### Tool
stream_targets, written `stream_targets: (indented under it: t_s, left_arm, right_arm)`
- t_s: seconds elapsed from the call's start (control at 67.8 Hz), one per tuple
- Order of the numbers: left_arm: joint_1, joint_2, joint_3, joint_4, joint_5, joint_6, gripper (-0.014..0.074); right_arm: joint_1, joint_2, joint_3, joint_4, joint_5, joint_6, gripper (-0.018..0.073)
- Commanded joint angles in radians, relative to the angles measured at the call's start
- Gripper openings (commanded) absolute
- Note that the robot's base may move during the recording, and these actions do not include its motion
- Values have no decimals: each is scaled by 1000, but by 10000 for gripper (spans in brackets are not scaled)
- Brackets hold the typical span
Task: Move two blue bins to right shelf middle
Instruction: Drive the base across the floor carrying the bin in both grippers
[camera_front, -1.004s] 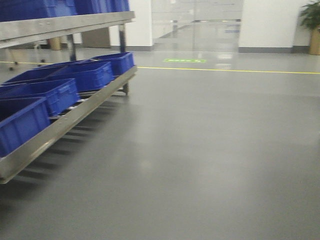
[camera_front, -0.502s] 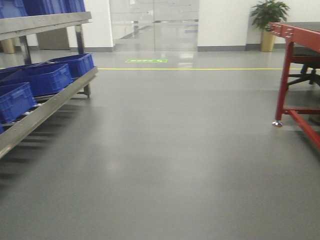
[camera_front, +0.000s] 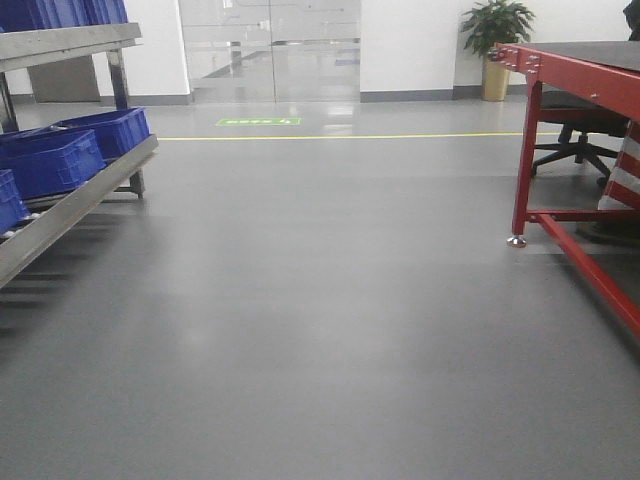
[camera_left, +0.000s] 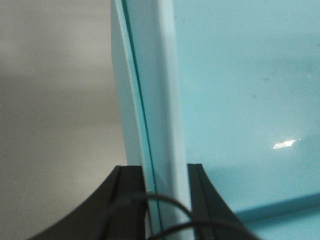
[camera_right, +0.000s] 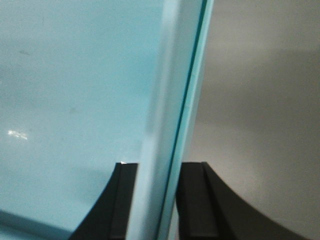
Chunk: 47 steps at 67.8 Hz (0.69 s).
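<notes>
Left tool (camera_left: 163, 172): its black fingers (camera_left: 127, 200) are clenching the upright wall of the pale blue bin (camera_left: 240, 100) at the bottom centre of the left wrist view, one finger pressing on each face. A dark cable (camera_left: 150, 199) is looping across the fingers. A thin dark seam is running up the wall (camera_left: 157, 100), splitting it into two pale layers; whether these are two nested bins cannot be told. The bin's glossy interior is filling the right of that frame, and grey floor (camera_left: 50, 100) is showing on the left.

Right tool (camera_right: 160, 167): it is gripping the bin wall (camera_right: 170, 90) in the same way at the bottom centre, with the interior (camera_right: 75, 75) lying left of it.

Front view: a steel rack (camera_front: 70, 205) is standing along the left edge, carrying dark blue crates (camera_front: 55, 160). A red table (camera_front: 570, 70) is occupying the right edge, with an office chair (camera_front: 575, 140) under it. Open floor is lying between them, crossed by a yellow line (camera_front: 350, 136) in the upper part. Glass doors (camera_front: 270, 50) and a potted plant (camera_front: 495, 30) are standing beyond.
</notes>
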Motion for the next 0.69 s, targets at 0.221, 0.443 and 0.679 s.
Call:
stream_targets:
  t_s: [0.221, 0.443, 0.679]
  left_arm:
    - [-1, -23, -18, -36, -87, 15, -111]
    - [-1, -23, -18, -36, -87, 15, -111]
    - [-1, -23, -18, -36, -87, 15, -111]
  right_arm:
    - [-6, -16, -18, -4, -70, -11, -153]
    - [-6, -16, -18, -4, -70, -11, -153]
    - [-6, -16, -18, -4, -70, -11, -153]
